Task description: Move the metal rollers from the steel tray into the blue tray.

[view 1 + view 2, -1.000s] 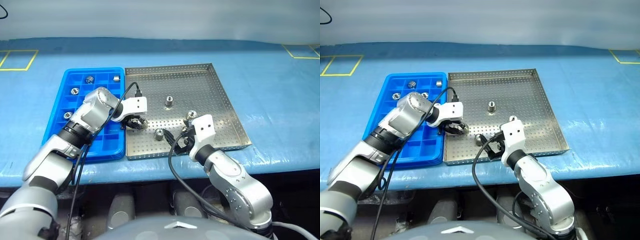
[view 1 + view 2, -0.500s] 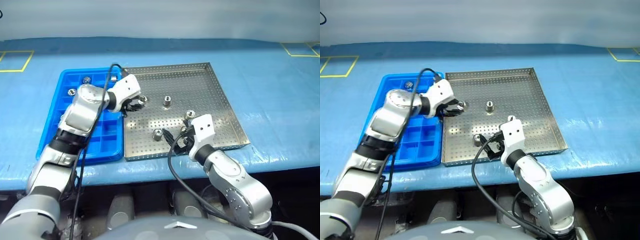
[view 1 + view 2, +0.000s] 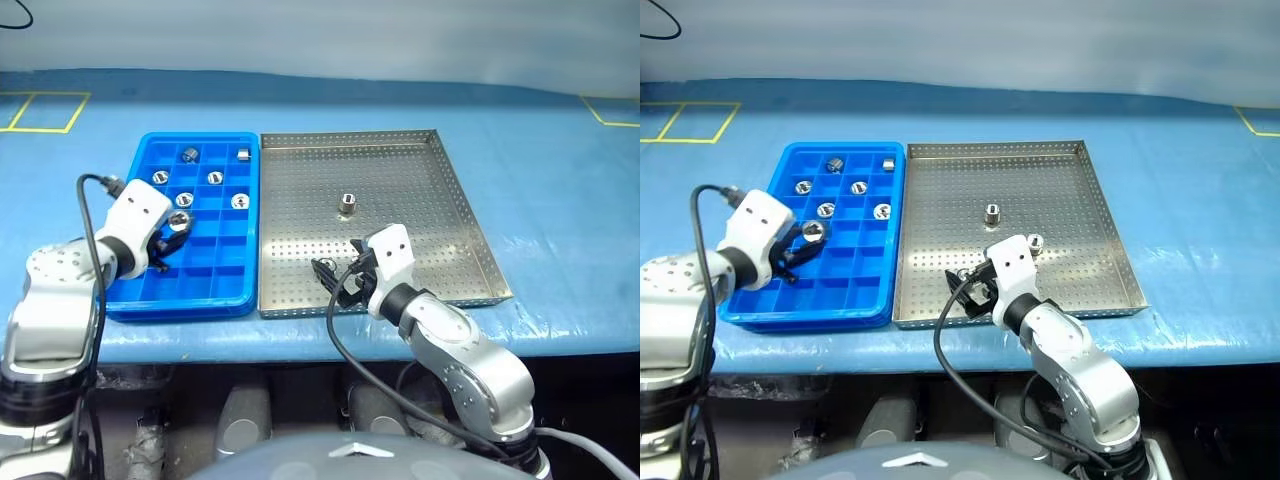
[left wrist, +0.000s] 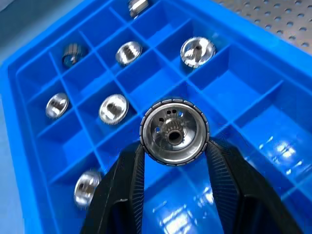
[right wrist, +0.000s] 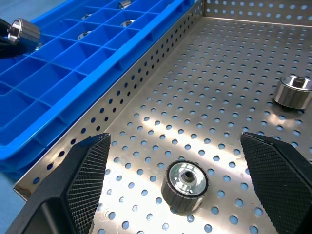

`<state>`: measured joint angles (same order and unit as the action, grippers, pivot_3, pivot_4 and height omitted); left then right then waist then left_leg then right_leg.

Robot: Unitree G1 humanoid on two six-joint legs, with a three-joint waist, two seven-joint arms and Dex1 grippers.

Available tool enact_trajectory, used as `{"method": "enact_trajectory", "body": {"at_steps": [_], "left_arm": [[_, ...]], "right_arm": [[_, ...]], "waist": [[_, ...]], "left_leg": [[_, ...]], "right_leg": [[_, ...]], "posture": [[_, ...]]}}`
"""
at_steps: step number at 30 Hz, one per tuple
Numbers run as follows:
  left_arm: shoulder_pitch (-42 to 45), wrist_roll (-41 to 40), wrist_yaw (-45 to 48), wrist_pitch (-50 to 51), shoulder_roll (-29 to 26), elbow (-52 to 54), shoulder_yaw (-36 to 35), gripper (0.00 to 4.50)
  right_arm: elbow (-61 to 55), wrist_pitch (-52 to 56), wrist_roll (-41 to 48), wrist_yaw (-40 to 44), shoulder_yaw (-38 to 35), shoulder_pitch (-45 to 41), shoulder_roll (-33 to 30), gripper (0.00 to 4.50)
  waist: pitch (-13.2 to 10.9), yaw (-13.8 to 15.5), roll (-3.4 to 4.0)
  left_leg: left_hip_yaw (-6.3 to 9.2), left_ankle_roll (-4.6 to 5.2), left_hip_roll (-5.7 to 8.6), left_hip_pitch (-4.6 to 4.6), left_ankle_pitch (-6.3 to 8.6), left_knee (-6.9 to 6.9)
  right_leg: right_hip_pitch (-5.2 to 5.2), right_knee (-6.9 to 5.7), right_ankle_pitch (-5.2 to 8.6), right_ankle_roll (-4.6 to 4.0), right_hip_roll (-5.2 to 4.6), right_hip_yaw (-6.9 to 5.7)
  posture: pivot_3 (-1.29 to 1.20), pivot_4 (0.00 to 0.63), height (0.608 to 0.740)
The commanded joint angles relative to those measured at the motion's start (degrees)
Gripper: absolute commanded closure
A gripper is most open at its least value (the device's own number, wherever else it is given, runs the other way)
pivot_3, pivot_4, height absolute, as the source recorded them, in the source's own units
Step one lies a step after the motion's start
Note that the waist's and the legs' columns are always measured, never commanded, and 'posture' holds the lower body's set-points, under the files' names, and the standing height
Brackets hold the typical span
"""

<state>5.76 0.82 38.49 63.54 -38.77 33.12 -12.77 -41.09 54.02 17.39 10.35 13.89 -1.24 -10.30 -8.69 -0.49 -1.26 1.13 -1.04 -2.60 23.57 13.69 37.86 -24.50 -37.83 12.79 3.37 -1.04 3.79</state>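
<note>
**Left arm has carried a roller across to the blue tray**

A second ago your left gripper (image 4: 173,161) sat low over the steel tray (image 3: 420,150); now it hangs over the blue tray (image 3: 200,300), fingers clamped on one roller (image 4: 174,131), hole facing the wrist camera. The transfer is nearly done, by my reading: only the release into an empty compartment remains. Six rollers already lie in the far compartments.

Left forearm is swung out to the left side, gripper tilted forward and down. Your right gripper (image 5: 178,170) has shifted a little left, jaws wide apart around a near roller (image 5: 185,186) on the steel tray. Two more rollers wait there.
</note>
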Motion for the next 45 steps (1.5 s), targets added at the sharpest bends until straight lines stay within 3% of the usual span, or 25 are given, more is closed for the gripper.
{"method": "enact_trajectory", "body": {"at_steps": [1,10,17,25,30,37,40,45], "left_arm": [[-2.01,-0.5,-3.38,1.06,0.99,3.58,-2.94,2.89],[-3.43,-1.78,-7.55,-3.73,2.66,-1.16,-0.81,2.89],[-1.12,-3.21,-6.48,-3.66,-0.16,-4.47,3.91,2.89],[3.62,-9.05,-5.57,-3.22,1.08,-2.54,1.49,0.29],[14.74,-18.59,-2.03,-4.82,5.78,-2.17,1.16,0.29],[25.05,-24.33,10.59,-9.38,3.95,-8.94,15.97,0.29],[29.12,-21.99,19.71,-14.23,2.23,-16.1,27.37,0.29],[35.25,-15.34,24.86,-20.58,3.58,-28.03,39.07,0.29]], "right_arm": [[-0.14,-0.99,1.05,1.24,0.56,-1.07,0.16,0.0],[0.49,-1.39,0.53,1.71,0.69,-1.0,0.3,0.0],[-1.01,-1.27,-0.01,0.47,-0.04,0.54,0.39,0.0],[-2.01,-1.48,-0.04,-0.82,-0.35,1.86,0.58,0.0],[-3.11,-1.52,-0.01,-1.44,-1.38,2.27,0.72,0.0],[-6.85,-0.78,1.02,-1.08,-5.52,6.54,-1.27,0.0],[-8.54,-0.6,0.81,-0.56,-7.85,9.85,-3.61,0.0],[-9.68,-0.73,0.46,-1.81,-10.55,12.02,-3.58,0.0]], "waist": [[0.0,0.5,-0.01],[0.0,1.63,-0.01],[0.0,1.24,-0.01],[0.0,0.79,-0.02],[-0.05,0.67,-0.16],[-0.05,-1.09,-0.14],[-0.06,-1.74,-0.12],[-0.07,-2.53,-0.11]], "left_leg": [[0.0,0.0,0.0,0.0,0.0,0.01],[-0.02,-0.01,0.0,-0.01,0.0,-0.01],[-0.06,-0.01,0.01,0.0,0.0,-0.02],[-0.07,-0.01,0.04,0.01,0.0,-0.02],[-0.08,-0.04,0.08,0.03,-0.01,0.13],[-0.1,-0.03,0.13,0.02,0.0,-0.03],[-0.07,-0.01,0.1,0.01,0.01,-0.05],[-0.1,-0.01,0.07,0.0,0.0,0.03]], "right_leg": [[0.0,0.0,0.0,0.0,0.0,0.0],[-0.01,0.01,0.01,-0.02,-0.02,-0.01],[-0.03,0.03,0.01,-0.02,-0.02,0.01],[-0.03,0.04,0.02,-0.03,-0.08,0.0],[0.04,0.05,-0.04,0.05,-0.12,-0.02],[0.01,0.06,-0.11,0.16,-0.1,0.05],[-0.01,0.03,-0.09,0.15,-0.04,0.05],[-0.01,0.02,0.01,-0.01,0.0,0.09]], "posture": [[0.16,0.15,0.74],[0.13,0.15,0.74],[0.09,0.15,0.74],[0.06,0.15,0.74],[0.03,0.15,0.74],[-0.02,0.15,0.74],[-0.04,0.15,0.74],[-0.07,0.15,0.74]]}}
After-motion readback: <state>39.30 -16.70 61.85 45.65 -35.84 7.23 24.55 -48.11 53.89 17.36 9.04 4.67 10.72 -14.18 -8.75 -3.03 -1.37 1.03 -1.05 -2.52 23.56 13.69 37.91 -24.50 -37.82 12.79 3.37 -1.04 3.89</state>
